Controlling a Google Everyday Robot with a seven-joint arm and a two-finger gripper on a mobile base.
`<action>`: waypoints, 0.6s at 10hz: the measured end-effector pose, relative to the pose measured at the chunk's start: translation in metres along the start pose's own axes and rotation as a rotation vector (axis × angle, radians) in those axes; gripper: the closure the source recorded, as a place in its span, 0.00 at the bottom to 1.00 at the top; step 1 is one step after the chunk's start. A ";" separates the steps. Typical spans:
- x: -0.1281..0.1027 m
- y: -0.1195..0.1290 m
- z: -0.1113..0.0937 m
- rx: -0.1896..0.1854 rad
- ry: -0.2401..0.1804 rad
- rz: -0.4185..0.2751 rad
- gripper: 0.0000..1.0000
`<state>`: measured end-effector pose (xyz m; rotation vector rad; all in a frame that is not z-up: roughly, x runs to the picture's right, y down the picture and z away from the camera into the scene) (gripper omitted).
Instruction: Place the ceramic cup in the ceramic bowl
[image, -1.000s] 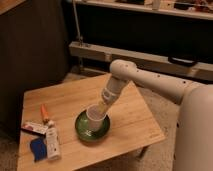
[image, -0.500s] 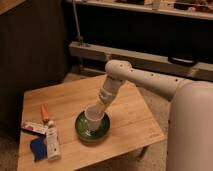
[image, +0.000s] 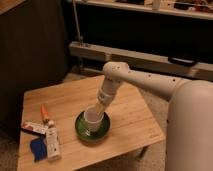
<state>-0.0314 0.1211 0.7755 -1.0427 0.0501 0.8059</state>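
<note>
I see the wooden table (image: 125, 117) filling the lower left of the frame, with the ceramic bowl (image: 92, 127) near its centre. The ceramic cup (image: 93, 116) stands upright inside the bowl, so placement looks nearly done. My gripper (image: 100, 106) sits just above the cup's rim, at frame centre. What remains, I judge, is lifting clear.

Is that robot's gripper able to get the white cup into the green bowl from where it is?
Probably yes. The gripper is right at the ceramic cup, which already sits over the ceramic bowl, and nothing stands between them.
</note>
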 end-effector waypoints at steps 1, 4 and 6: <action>0.000 0.000 0.001 0.002 0.000 -0.001 0.20; 0.000 -0.003 -0.001 -0.009 -0.010 0.014 0.20; -0.003 -0.006 -0.016 -0.010 -0.043 0.032 0.20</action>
